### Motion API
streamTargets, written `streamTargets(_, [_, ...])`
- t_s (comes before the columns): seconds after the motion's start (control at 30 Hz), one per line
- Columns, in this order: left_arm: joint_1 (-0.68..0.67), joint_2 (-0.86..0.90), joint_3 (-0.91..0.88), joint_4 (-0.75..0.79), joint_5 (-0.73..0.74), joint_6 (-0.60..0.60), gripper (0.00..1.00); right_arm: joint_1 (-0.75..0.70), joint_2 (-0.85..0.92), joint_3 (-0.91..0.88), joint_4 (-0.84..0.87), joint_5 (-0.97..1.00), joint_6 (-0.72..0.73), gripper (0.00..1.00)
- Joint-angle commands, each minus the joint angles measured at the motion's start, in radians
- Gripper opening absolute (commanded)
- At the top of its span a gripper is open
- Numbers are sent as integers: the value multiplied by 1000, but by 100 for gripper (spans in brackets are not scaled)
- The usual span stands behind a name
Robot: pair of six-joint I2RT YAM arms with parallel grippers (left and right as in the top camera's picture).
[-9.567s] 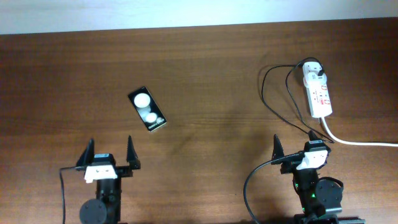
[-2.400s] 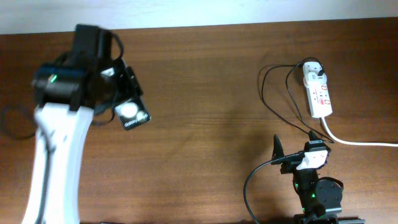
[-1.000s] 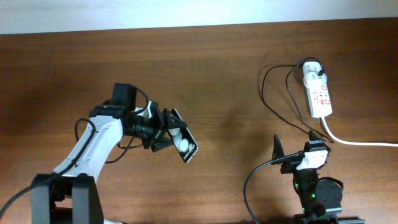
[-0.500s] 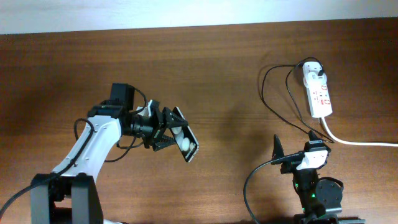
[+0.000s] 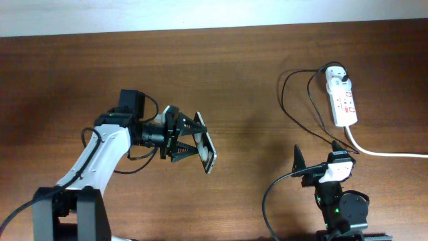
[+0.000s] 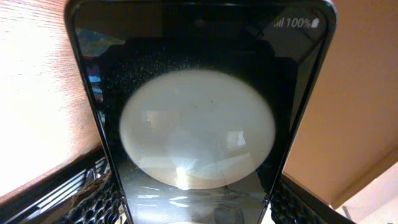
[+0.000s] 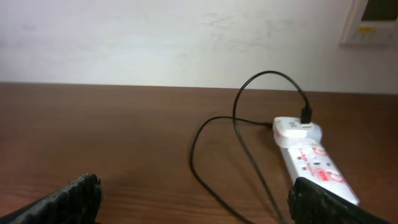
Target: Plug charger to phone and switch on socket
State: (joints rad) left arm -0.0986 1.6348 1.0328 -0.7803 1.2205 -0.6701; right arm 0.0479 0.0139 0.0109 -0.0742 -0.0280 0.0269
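Observation:
My left gripper (image 5: 192,142) is shut on the black phone (image 5: 207,152) and holds it above the table left of centre, tilted up on its edge. In the left wrist view the phone (image 6: 198,127) fills the frame with a white round patch, and a finger (image 6: 93,199) presses on each long side. The white socket (image 5: 342,102) lies at the far right; it also shows in the right wrist view (image 7: 316,167). The charger's black cable (image 5: 291,100) loops from its white adapter (image 5: 336,80) toward my open, empty right gripper (image 5: 319,159). Its plug tip is not clearly seen.
The socket's thick white cord (image 5: 388,152) runs off the right edge. The cable loop (image 7: 239,124) lies on the wood in front of my right gripper (image 7: 196,208). A white wall stands behind the table's far edge.
My left arm picked the phone up from the table, carried it right, and over the last second turned it further onto its edge. The right arm has not moved.

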Motion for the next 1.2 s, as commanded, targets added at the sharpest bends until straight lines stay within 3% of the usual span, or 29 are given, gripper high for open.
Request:
streamTargets(0.0, [3,-4,1,2,60,23,70,5,-8,-5,-3,-22,204,99])
streamTargets(0.1, [3,-4,1,3,60,23,70,5,-8,-5,7,-123,483,99])
streamTargets(0.4, [3,-4,1,2,59,23,71,5,-8,-5,16,-726,583,99])
streamTargets(0.6, [3,-4,1,3,59,23,71,5,-8,-5,9,-937,1045,99])
streamTargets(0.77, [3,-4,1,3,59,23,71,5,-8,-5,2,-910,1044,99])
streamTargets(0.9, [3,-4,1,3,59,23,71,5,-8,-5,-11,-938,806,99])
streamTargets(1.17, [3,-4,1,3,59,23,71,5,-2,92,-27,-914,799,99])
